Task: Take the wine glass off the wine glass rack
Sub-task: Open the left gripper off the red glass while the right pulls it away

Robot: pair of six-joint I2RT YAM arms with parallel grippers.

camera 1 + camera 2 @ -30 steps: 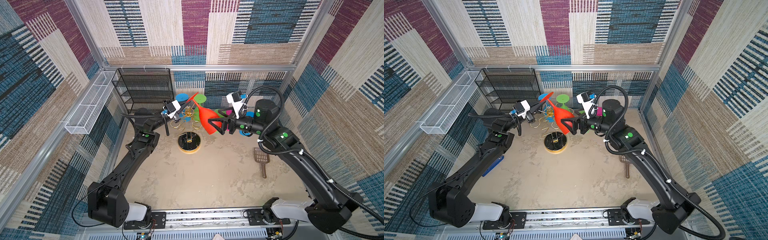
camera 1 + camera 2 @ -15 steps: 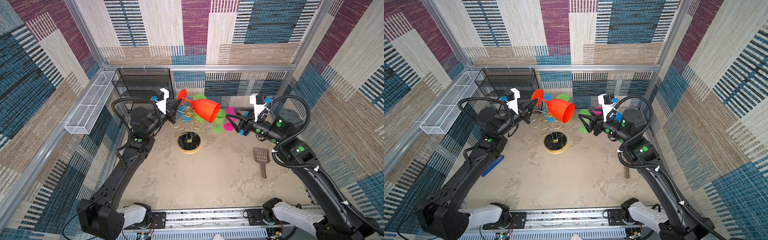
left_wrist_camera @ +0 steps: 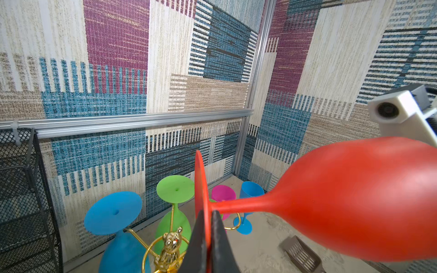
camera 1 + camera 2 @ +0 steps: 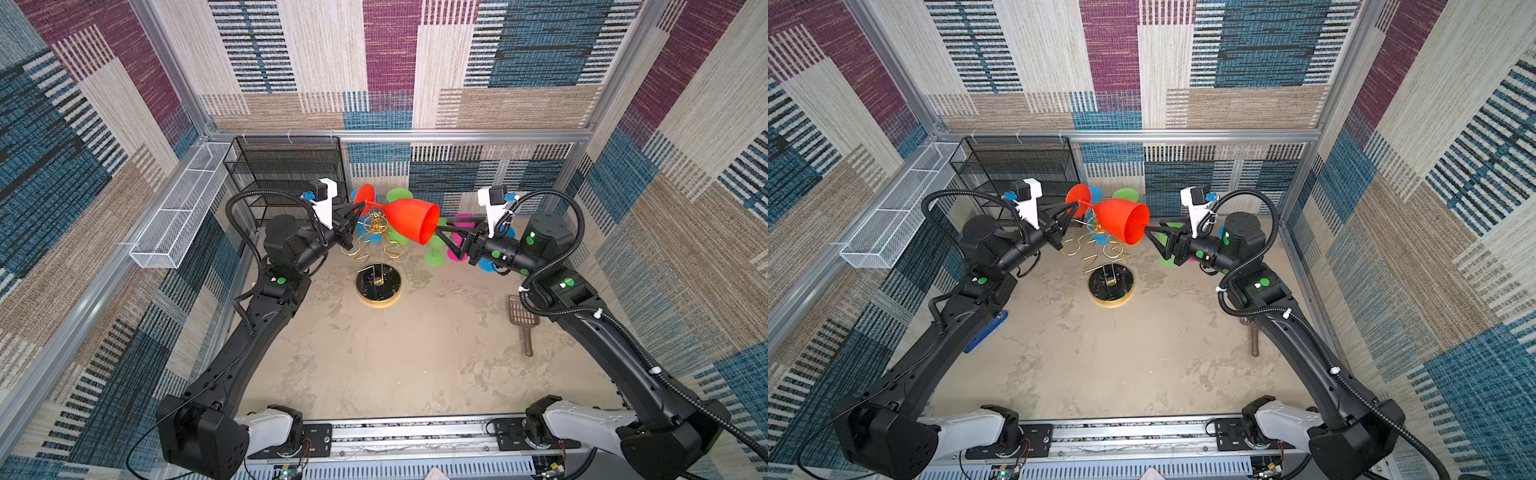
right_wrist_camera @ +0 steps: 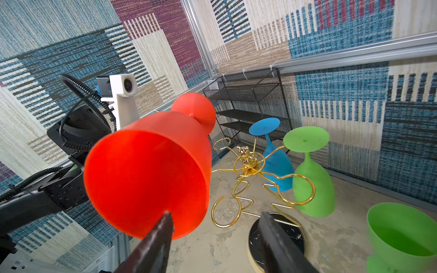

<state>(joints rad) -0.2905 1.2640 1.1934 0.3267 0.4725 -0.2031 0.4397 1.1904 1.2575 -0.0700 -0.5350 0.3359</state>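
in both top views the red wine glass (image 4: 409,220) hangs level, clear of the wine glass rack (image 4: 379,286), bowl aimed right, seemingly for a handover; left wrist view: the left gripper (image 3: 208,214) clamps its foot; right wrist view: the right gripper (image 5: 215,215) gapes at its rim.

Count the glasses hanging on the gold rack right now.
2: a blue glass and a green glass, upside down, side by side on the rack. None appears hidden.

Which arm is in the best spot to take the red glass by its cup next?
Right. The right jaws stand open at the rim of the red glass, facing its mouth. The left jaws are shut on its foot.
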